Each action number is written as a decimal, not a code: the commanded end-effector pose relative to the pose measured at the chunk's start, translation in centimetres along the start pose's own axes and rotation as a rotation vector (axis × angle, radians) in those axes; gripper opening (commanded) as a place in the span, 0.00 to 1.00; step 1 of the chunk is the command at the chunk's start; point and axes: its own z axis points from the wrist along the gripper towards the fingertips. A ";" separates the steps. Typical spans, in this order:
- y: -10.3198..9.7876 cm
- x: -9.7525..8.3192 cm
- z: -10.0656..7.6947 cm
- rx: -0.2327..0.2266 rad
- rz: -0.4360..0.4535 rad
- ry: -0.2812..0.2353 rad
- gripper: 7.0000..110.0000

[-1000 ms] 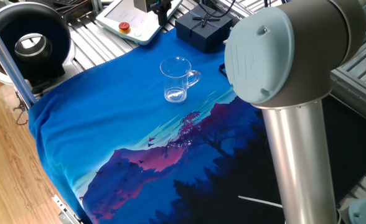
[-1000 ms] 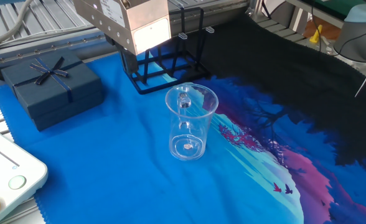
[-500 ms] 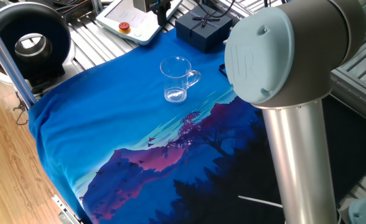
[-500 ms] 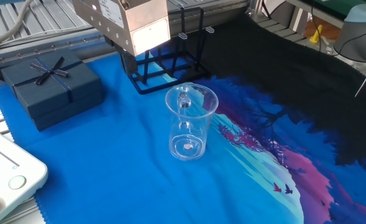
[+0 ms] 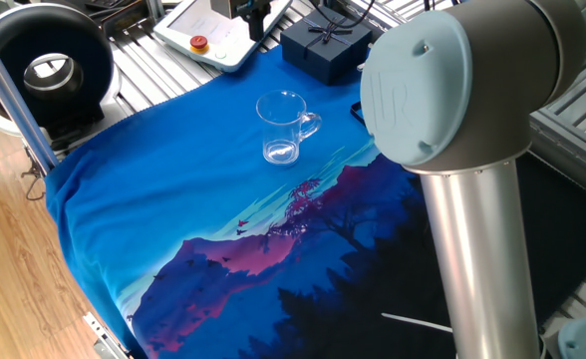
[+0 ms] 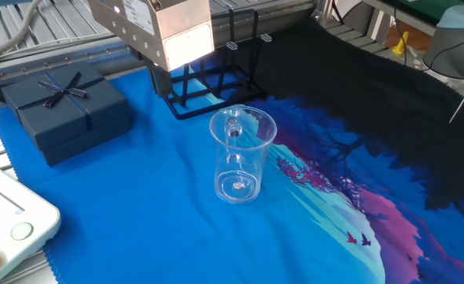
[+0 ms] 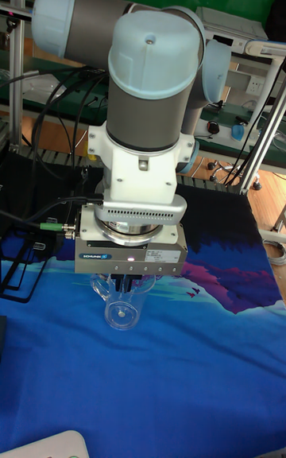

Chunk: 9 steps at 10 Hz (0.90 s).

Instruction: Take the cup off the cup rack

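The cup (image 5: pixel 281 128) is a clear glass mug standing upright on the blue cloth, its handle turned toward the arm. In the other fixed view the cup (image 6: pixel 240 155) sits a short way in front of the cup rack (image 6: pixel 244 49), a black thin-bar frame that holds nothing I can see. My gripper (image 6: pixel 169 83) hangs over the rack's left end, apart from the cup. A dark finger shows below its boxy body. In the tall fixed view the gripper (image 7: pixel 121 281) is in line with the cup (image 7: pixel 121 305), and its jaws are too dark to read.
A dark navy box with a bow (image 6: pixel 62 110) lies left of the rack. A white pendant with a red button (image 5: pixel 208 35) rests at the cloth's far corner. The arm's large grey elbow (image 5: pixel 462 120) blocks the right side of one fixed view.
The gripper body has crept slightly down and to the left in the other fixed view. The cup has not moved.
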 end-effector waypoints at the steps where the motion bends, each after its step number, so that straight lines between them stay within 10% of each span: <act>1: 0.1 -0.1 -0.1 -0.009 0.000 -0.004 0.00; 9: -0.1 0.0 -0.1 0.000 0.003 0.002 0.00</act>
